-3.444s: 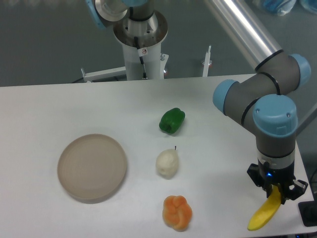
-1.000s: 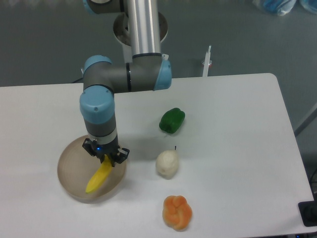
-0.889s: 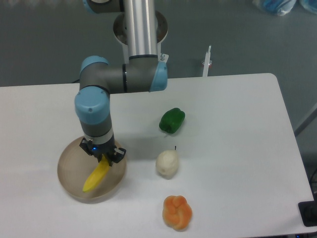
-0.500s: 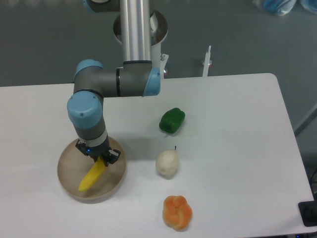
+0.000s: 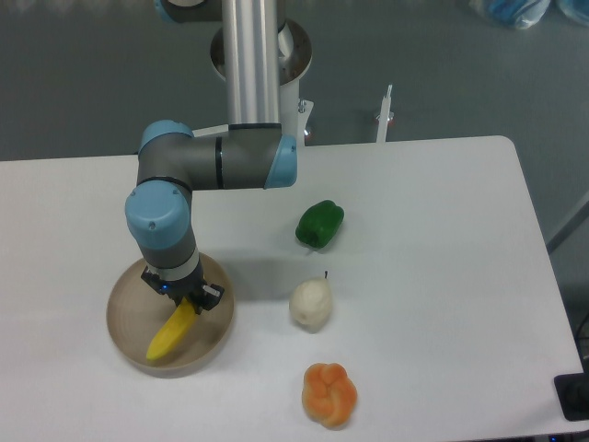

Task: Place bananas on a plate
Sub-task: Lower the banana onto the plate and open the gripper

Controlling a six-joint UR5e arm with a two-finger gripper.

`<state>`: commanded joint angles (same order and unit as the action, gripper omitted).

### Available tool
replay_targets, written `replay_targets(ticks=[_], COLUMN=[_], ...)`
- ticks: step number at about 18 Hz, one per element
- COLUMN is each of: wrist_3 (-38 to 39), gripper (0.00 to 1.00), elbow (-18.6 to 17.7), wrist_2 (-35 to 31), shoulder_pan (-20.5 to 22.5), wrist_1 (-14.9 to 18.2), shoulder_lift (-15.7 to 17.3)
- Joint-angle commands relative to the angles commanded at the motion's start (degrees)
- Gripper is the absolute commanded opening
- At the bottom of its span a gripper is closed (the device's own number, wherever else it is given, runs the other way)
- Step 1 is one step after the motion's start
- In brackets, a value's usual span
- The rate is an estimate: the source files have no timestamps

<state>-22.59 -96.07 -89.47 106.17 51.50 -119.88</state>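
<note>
Banana [image 5: 172,334] w/ top end in end effector [image 5: 185,302], over plate [image 5: 122,305].

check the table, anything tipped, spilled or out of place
Nothing stands out. The gripper holds the banana by its upper end over the plate; the green pepper, pale pear-like fruit and orange fruit sit intact.

The banana [image 5: 171,332] lies in the plate [image 5: 125,304] (table's left side), the other fruits to its right.
</note>
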Motion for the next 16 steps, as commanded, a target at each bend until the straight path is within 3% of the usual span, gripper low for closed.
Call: replay_targets(ticks=[11,14,16], wrist_3=[0.0,0.0,-0.1], gripper=[0.13,0.17,0.29], elbow=[0.0,0.1,0.1], wrist_2=[0.0,0.0,0.0], shoulder_pan=[0.0,0.0,0.0], wrist_1=[0.1,0.0,0.0], shoulder_lift=[-0.6,-0.7,-0.7])
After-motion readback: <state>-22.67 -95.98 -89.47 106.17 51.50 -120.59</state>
